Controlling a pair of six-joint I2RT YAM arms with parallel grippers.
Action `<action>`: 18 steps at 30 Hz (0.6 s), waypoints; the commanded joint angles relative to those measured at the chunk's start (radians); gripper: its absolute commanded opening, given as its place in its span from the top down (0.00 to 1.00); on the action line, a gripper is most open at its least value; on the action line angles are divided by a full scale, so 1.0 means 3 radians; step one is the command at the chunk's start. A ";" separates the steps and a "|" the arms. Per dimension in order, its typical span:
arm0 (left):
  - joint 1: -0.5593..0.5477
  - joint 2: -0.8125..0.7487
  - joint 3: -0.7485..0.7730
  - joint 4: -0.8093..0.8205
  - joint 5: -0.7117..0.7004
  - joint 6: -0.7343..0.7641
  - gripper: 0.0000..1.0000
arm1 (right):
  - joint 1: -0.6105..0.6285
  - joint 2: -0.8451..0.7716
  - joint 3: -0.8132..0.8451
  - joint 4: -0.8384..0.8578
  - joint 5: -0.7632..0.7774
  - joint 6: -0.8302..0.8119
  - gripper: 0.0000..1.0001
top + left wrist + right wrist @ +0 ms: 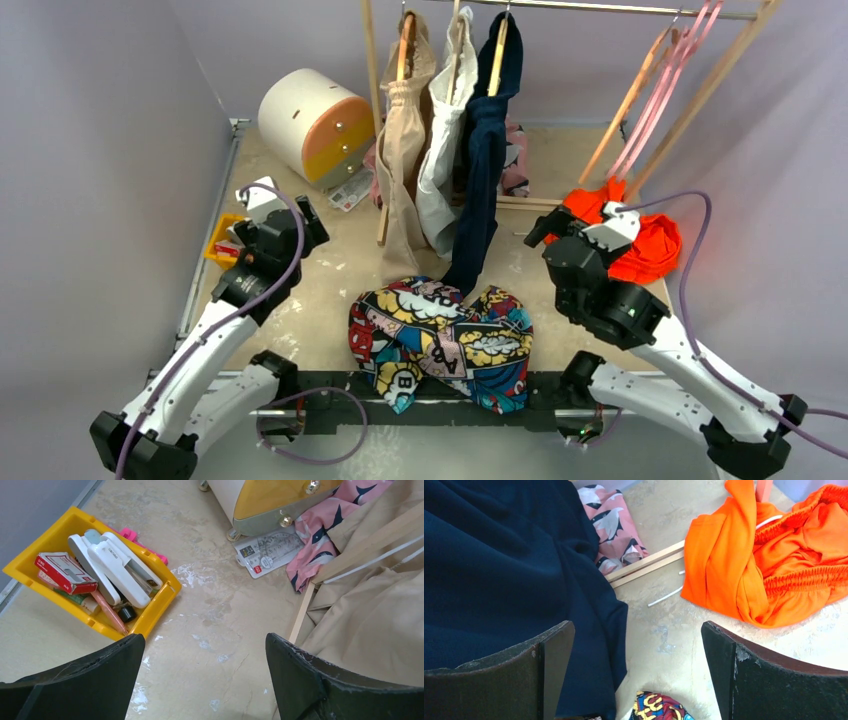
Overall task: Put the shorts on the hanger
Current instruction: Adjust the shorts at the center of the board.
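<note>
Hovering left gripper (205,647): 2 black fingers (85,680) spread wide, nothing between them, beige tabletop (215,605) beneath.
Ahead-left of left gripper: yellow plastic bin (161,602) holding a white stapler (122,570) and a red box (65,572).
Ahead-right of left gripper: hanging tan fabric garment (370,620).
Hovering right gripper (638,640): 2 black fingers (774,680) wide apart, empty.
Left of right gripper: hanging navy fabric garment (499,570), just beside the left finger.
Ahead-right of right gripper: crumpled plain orange garment (774,570) on the tabletop.
Task shorts (440,335): multicolour comic-print fabric, bunched at the near table edge, between the 2 grippers and behind both, touched by neither.
Task hanger (627,105): thin, peach-orange, on the rail well ahead of the right gripper, beside pink hangers (663,95).
</note>
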 commanded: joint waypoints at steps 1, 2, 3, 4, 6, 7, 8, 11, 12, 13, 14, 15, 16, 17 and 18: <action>-0.0008 -0.0157 0.0088 0.0129 0.0028 0.0127 0.08 | 0.0012 -0.0131 -0.0038 0.0316 0.0068 -0.0229 0.01; -0.0007 -0.0180 0.0073 0.0143 0.0032 0.0123 0.08 | 0.0012 -0.0164 -0.0034 0.0382 -0.0033 -0.0358 0.01; -0.0007 -0.0192 0.0080 0.0136 0.0039 0.0118 0.08 | 0.0012 -0.0199 -0.0037 0.0482 -0.0148 -0.0532 0.01; -0.0005 -0.0200 0.0086 0.0123 0.0042 0.0112 0.08 | 0.0012 -0.0238 -0.0045 0.0575 -0.0274 -0.0711 0.01; -0.0008 -0.0212 0.0078 0.0132 0.0052 0.0115 0.08 | 0.0011 -0.0321 -0.0058 0.0711 -0.0461 -0.0930 0.01; -0.0006 -0.0216 0.0077 0.0139 0.0055 0.0112 0.08 | 0.0011 -0.0367 -0.0066 0.0726 -0.0528 -0.1003 0.01; -0.0005 -0.0228 0.0091 0.0138 0.0072 0.0113 0.08 | 0.0011 -0.0406 -0.0058 0.0733 -0.0594 -0.1072 0.01; -0.0007 -0.0270 0.0058 0.0163 0.0093 0.0112 0.08 | 0.0009 -0.0528 -0.0029 0.0722 -0.0886 -0.1258 0.01; -0.0005 -0.0281 0.0058 0.0170 0.0098 0.0116 0.08 | 0.0012 -0.0573 -0.0017 0.0715 -0.0991 -0.1306 0.01; -0.0007 -0.0292 0.0054 0.0174 0.0106 0.0122 0.08 | 0.0012 -0.0615 -0.0007 0.0712 -0.1108 -0.1360 0.01; -0.0007 -0.0302 0.0049 0.0183 0.0124 0.0125 0.09 | 0.0012 -0.0659 0.0005 0.0713 -0.1216 -0.1412 0.01; -0.0007 -0.0315 0.0046 0.0200 0.0144 0.0139 0.09 | 0.0011 -0.0699 0.0023 0.0713 -0.1326 -0.1455 0.01; -0.0009 -0.0325 0.0038 0.0205 0.0156 0.0146 0.09 | 0.0012 -0.0736 0.0041 0.0706 -0.1456 -0.1502 0.02; -0.0007 -0.0333 0.0042 0.0204 0.0155 0.0152 0.09 | 0.0012 -0.0773 0.0069 0.0697 -0.1639 -0.1567 0.02; -0.0009 -0.0346 0.0044 0.0200 0.0140 0.0155 0.10 | 0.0012 -0.0787 0.0104 0.0685 -0.1786 -0.1631 0.02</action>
